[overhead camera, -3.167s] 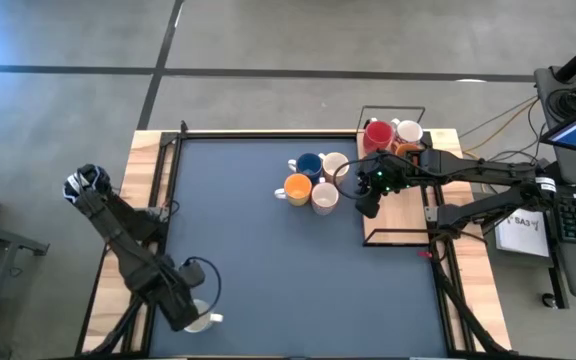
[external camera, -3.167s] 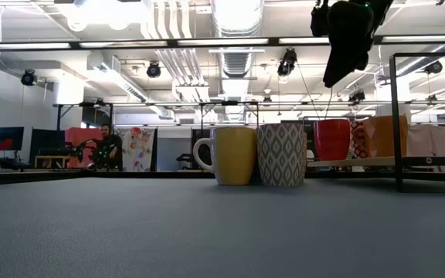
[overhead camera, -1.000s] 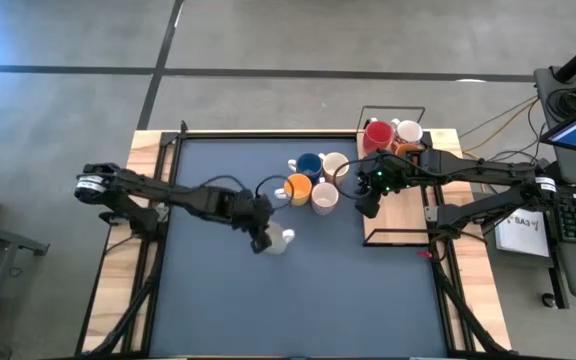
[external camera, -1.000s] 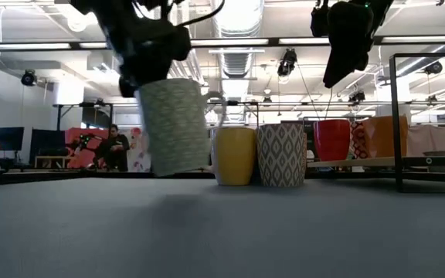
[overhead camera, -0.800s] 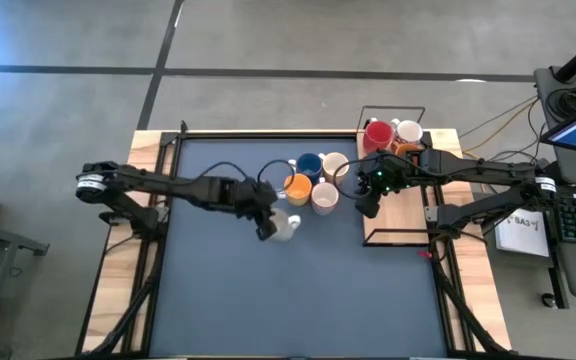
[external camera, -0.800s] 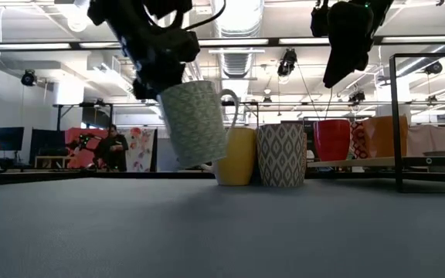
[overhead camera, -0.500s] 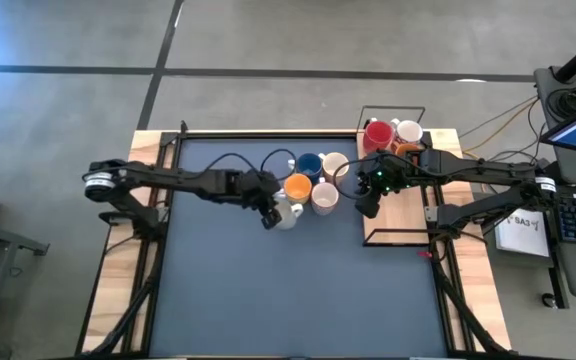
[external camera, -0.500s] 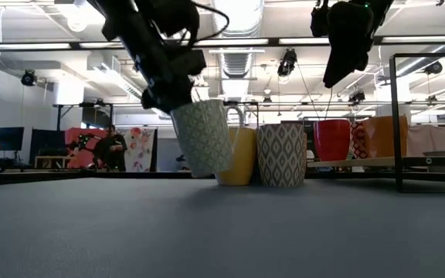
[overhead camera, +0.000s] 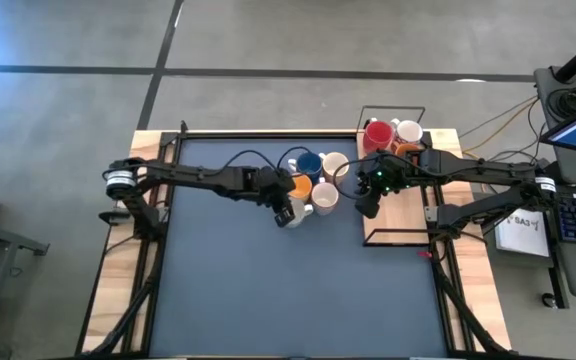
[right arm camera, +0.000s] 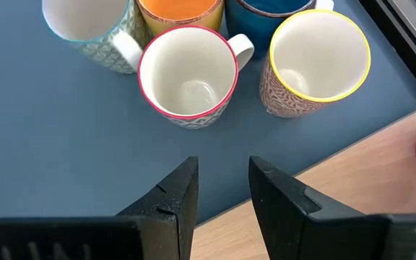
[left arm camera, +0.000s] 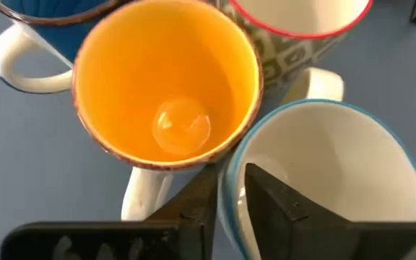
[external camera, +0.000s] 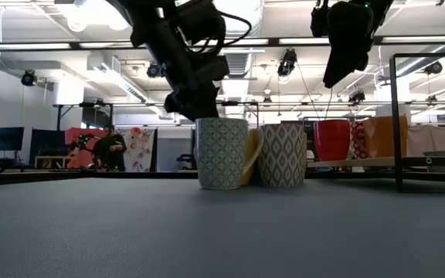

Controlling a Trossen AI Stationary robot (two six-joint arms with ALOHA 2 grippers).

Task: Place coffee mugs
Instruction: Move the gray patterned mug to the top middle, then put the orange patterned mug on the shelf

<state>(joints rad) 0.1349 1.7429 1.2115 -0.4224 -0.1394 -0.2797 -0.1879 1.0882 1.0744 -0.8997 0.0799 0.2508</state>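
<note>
Five coffee mugs stand bunched on the blue mat: blue [overhead camera: 308, 163], yellow-rimmed [overhead camera: 335, 165], orange [overhead camera: 300, 186], red-rimmed [overhead camera: 325, 197] and a blue-rimmed patterned mug [overhead camera: 293, 212]. The patterned mug [external camera: 222, 153] rests upright on its base beside the orange one [left arm camera: 166, 79]. My left gripper [left arm camera: 230, 180] stands at its rim, jaws a little apart. My right gripper [right arm camera: 222, 173] hangs open and still above the mat, right of the group. A red mug [overhead camera: 376, 135], a white one [overhead camera: 409, 131] and an orange one [overhead camera: 405, 150] sit on the wooden board. My left gripper straddles the blue-rimmed mug's rim [left arm camera: 228, 198] on the side next to the orange mug, one finger [left arm camera: 273, 206] inside the mug and one [left arm camera: 193, 213] outside, slanting down from the table's left. The mug stands on the mat. Whether the fingers touch the wall, I cannot tell.
The wooden board [overhead camera: 393, 225] with its black wire frame lies at the mat's right edge, under my right arm. The mat's near half and left side are bare. A black frame borders the mat. People and desks show in the room beyond.
My left gripper has carried the patterned mug toward the table's right and far side, up to the group, and lowered it. The mug hung tilted and clear of the mat; now it stands upright on its base against the orange mug.
</note>
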